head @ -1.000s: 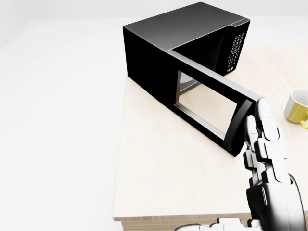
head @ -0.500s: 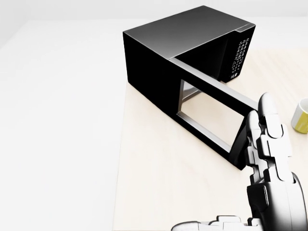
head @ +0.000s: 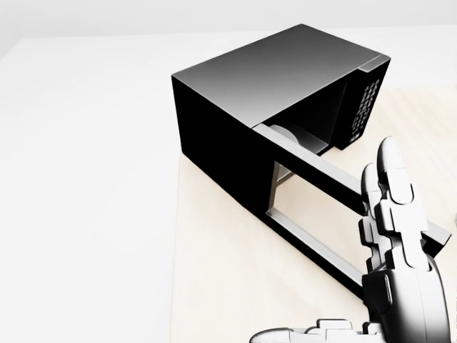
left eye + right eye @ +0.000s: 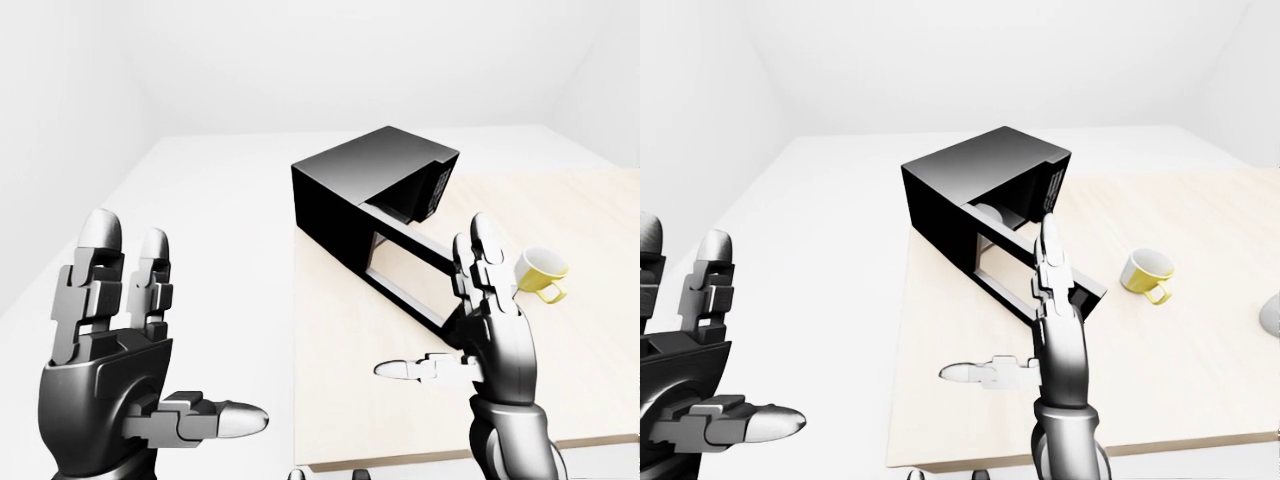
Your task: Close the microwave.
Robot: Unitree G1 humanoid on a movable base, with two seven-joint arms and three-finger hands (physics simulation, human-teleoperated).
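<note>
Right robot hand [image 4: 487, 330] spread beside microwave [image 4: 372, 195] door [image 4: 410, 282]; door ajar.

Bare sim kitchen mock-up, no real room detail.
Pale wood counter [image 4: 1200, 340] sitting in a plain white space w/ blank white walls & floor; a black microwave [image 4: 370, 190] w/ keypad is standing on it, door hanging open, and a yellow mug [image 4: 1146, 274] is resting nearby to the right in the right-eye view. Flat, textureless render lighting is giving it away as simulated, not a lived-in home.
</note>
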